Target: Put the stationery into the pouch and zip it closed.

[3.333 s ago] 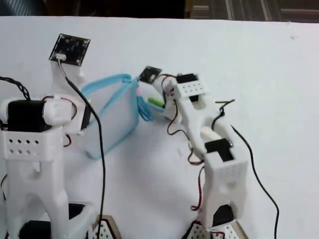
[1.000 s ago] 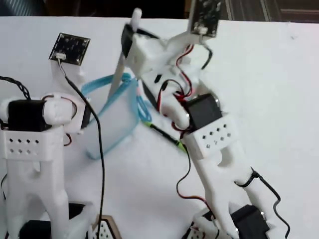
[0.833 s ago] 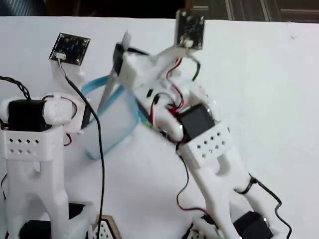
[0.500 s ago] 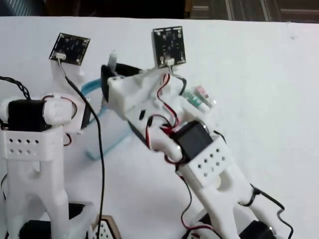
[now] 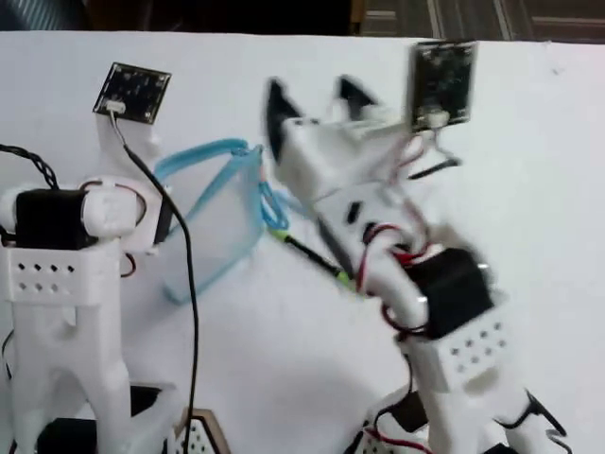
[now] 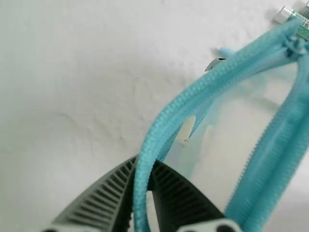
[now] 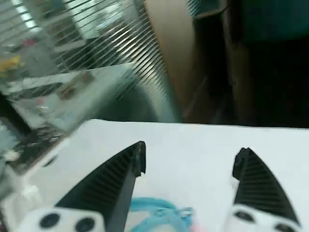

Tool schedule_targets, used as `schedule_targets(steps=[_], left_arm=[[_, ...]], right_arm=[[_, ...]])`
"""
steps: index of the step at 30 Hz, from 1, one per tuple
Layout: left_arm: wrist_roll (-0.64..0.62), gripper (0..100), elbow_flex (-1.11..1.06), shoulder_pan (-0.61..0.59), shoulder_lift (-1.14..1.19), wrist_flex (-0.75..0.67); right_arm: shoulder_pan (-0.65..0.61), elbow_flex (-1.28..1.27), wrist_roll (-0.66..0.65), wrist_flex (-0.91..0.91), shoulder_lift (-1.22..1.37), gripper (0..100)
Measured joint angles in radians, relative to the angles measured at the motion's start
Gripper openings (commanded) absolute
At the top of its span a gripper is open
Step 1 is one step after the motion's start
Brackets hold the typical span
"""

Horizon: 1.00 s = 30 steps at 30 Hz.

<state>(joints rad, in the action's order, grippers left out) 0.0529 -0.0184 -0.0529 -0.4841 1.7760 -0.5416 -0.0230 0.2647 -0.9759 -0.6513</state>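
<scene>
On the white desk [image 5: 529,142], the translucent pouch with blue zipper [image 5: 219,222] lay unzipped, one zipper edge clamped in the left gripper [image 6: 143,166]. Right gripper [image 7: 192,150] hung above, jaws apart, empty. Thin black-and-green pen [image 5: 312,255] lay just beside the pouch. Judged: loading unfinished, zipping not begun.

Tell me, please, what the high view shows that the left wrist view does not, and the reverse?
High view, not the left wrist's: the right gripper open above the table, and a black pen beside the pouch. Left wrist view, not the high: the left gripper clamped on the pouch's zip edge. Both: the blue-edged pouch on the white table.
</scene>
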Motion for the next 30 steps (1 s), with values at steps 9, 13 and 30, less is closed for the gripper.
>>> schedule_targets(steps=[9,13,30], left_arm=[[0.000,2,0.000,0.000,0.000,0.000],[0.000,2,0.000,0.000,0.000,0.000],[0.000,2,0.000,0.000,0.000,0.000]], right_arm=[[0.124,-0.037,-0.516,-0.456,0.296,20.4],[0.135,-0.157,-0.692,-0.462,0.470,10.5],[0.063,-0.267,-0.784,-0.135,0.911,22.5]])
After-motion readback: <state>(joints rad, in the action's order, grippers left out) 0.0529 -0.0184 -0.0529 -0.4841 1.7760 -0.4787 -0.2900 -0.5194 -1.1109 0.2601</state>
